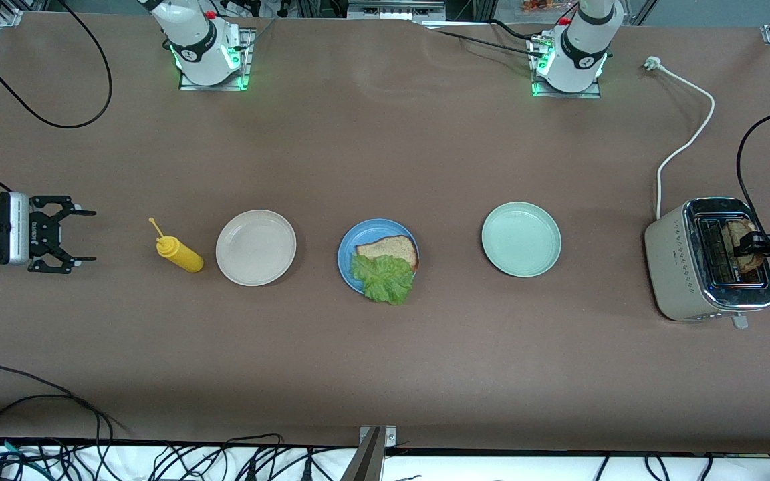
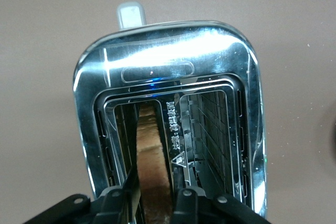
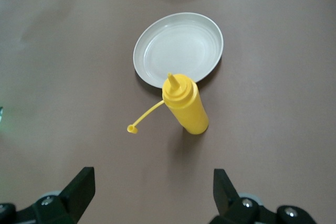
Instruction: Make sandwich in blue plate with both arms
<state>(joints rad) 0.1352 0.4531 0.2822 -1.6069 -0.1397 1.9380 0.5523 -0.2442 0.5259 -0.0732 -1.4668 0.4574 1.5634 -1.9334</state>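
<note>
The brown table (image 1: 385, 374) lies broad and matte, with wide bare stretches between its things. At the left arm's end stands the cream toaster (image 1: 686, 280) with its chrome top (image 2: 157, 56) and two long slots; the left gripper (image 1: 752, 248) is down over the slot nearer that arm's wrist, its black fingers (image 2: 182, 203) set one on each face of a brown toast slice (image 2: 153, 166) standing on edge in the slot, seemingly pressed against it. The blue plate (image 1: 348, 257), round and low-rimmed, sits mid-table, well apart from both grippers, holding one wholemeal bread slice (image 1: 388, 250) with a ruffled lettuce leaf (image 1: 383, 278) overhanging the rim. A pale green plate (image 1: 521, 239) lies between it and the toaster, a beige plate (image 1: 256, 247) toward the right arm's end. The right gripper (image 1: 81, 235) is moving, fingers (image 3: 81, 187) spread wide, facing a yellow squeeze bottle (image 1: 180, 254) standing well clear of them.
</note>
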